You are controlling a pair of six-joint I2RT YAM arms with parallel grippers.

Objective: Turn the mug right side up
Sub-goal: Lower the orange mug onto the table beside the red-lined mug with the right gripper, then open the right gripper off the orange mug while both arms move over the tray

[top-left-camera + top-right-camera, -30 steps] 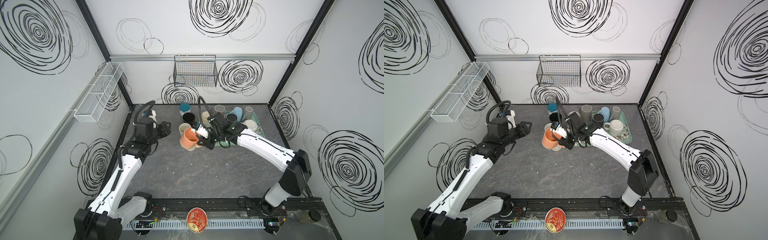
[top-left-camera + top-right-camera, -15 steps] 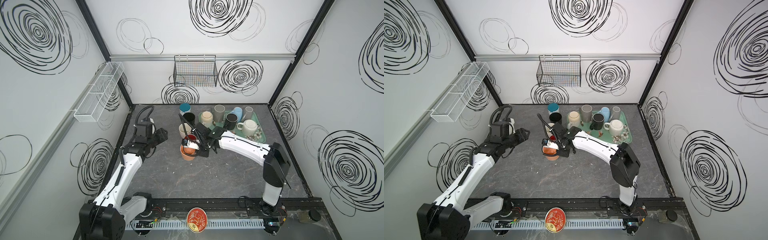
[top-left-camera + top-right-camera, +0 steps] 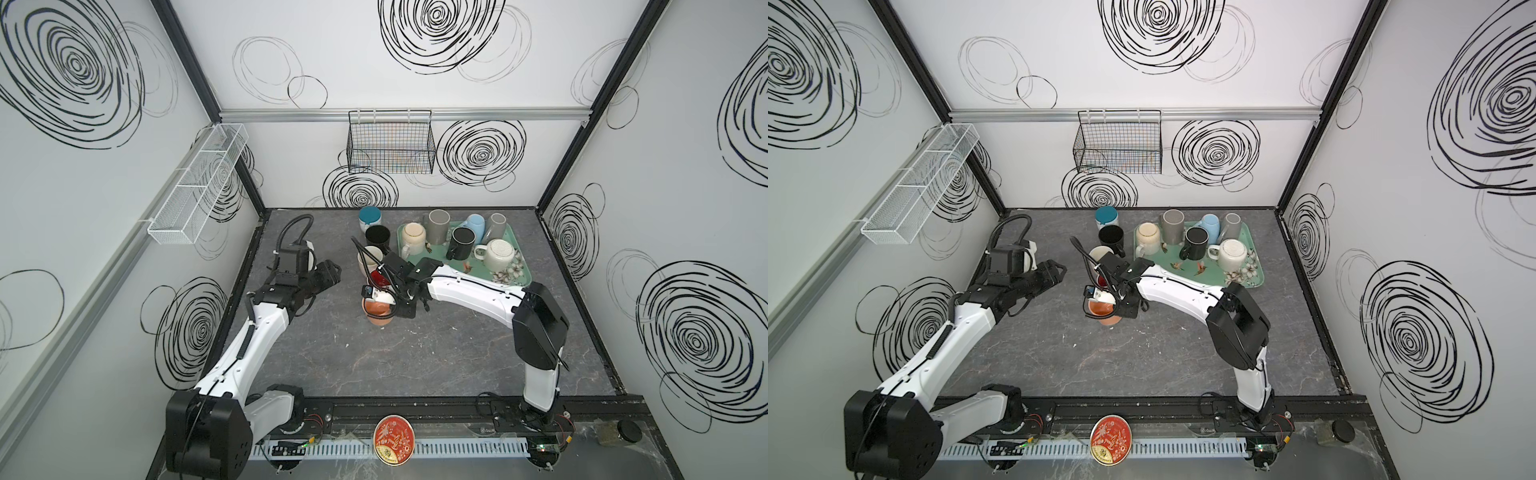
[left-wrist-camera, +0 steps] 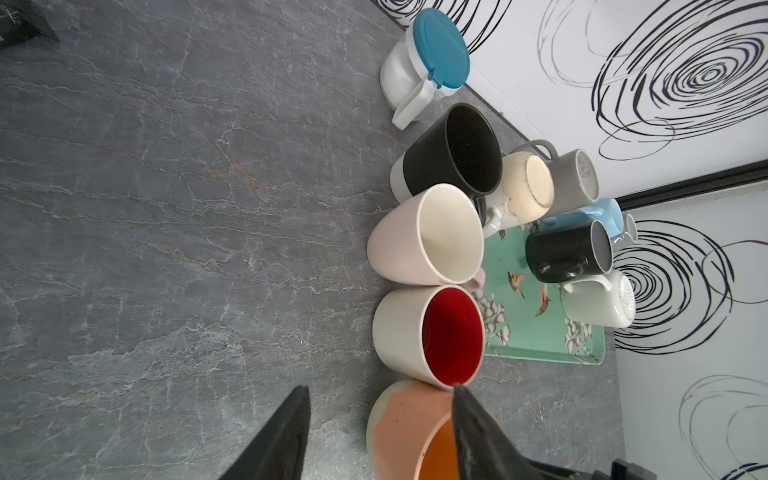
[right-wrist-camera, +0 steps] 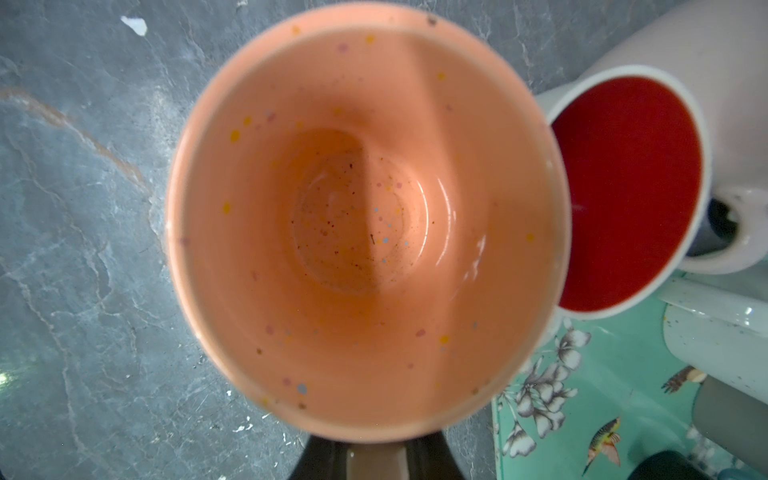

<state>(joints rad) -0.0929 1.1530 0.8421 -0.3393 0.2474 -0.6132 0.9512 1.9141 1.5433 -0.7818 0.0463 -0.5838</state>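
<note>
On the left, my left pincer [image 3: 335, 272] hangs with its fingers apart and nothing between them. Right of it, the orange mug [image 3: 376, 308] stands mouth up over the grey table [image 3: 415, 357], just beside a white mug with a red inside [image 5: 627, 195]. I look straight down into its peach, speckled inside. The round red tin [image 3: 393, 438] at the front edge carries gold lettering too small for me to read. My right pincer [image 5: 376, 461] is clamped on the orange mug. Further right lies the green tray [image 3: 523, 276].
</note>
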